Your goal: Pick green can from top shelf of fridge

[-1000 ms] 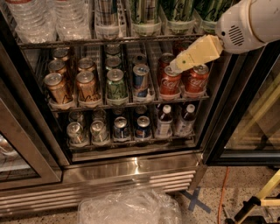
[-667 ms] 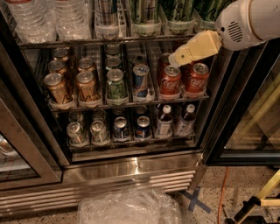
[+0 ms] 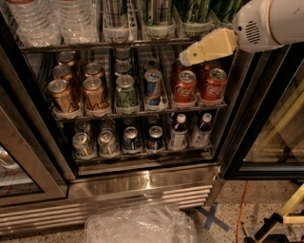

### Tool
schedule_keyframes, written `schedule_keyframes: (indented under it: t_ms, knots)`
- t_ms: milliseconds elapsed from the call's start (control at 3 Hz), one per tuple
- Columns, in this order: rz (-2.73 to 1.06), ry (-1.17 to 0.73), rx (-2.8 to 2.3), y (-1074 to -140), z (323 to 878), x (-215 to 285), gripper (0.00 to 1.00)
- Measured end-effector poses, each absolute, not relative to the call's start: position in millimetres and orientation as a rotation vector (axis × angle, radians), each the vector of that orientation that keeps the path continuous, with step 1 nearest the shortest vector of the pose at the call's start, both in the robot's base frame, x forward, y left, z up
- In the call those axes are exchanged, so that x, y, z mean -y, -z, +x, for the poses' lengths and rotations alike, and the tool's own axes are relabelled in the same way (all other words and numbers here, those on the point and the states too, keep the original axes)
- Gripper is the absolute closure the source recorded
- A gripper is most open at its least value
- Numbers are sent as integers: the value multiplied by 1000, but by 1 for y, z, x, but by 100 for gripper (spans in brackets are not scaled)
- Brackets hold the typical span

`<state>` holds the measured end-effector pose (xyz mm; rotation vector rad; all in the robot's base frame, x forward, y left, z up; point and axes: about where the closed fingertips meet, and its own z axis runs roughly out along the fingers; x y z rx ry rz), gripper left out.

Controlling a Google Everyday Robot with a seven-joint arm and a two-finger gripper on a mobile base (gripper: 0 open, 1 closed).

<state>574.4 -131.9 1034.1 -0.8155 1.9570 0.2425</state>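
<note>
Tall pale green cans with dark streaks (image 3: 157, 14) stand in white lane trays on the top shelf (image 3: 71, 45) of the fridge (image 3: 142, 184); only their lower parts show, and more of them (image 3: 194, 11) stand to the right. A tall silver-and-dark striped can (image 3: 116, 15) is to their left. My gripper (image 3: 184, 59), beige on a white arm, comes in from the upper right. Its tip hangs just under the top shelf's front rail, in front of the red cans (image 3: 184, 88) and below the green cans.
Water bottles (image 3: 52, 19) fill the top shelf's left side. The middle rack holds short gold, green, blue and red cans; the lowest holds cans and small bottles (image 3: 178, 130). An open glass door (image 3: 278, 123) is at the right. A clear plastic bag (image 3: 137, 225) lies on the floor.
My gripper has risen from in front of the red cans toward the top shelf's rail. The cans have not moved.
</note>
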Motion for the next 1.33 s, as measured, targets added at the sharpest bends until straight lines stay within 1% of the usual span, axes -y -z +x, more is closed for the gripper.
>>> schedule_keyframes:
  t_ms: [667,1000,1333]
  knots:
    - [-704,-285,-1901,-1031,593,114,0]
    - [-643,-330,-1844,-1036,604,107,0]
    - [-586,-397,-1783,-1053,602,109,0]
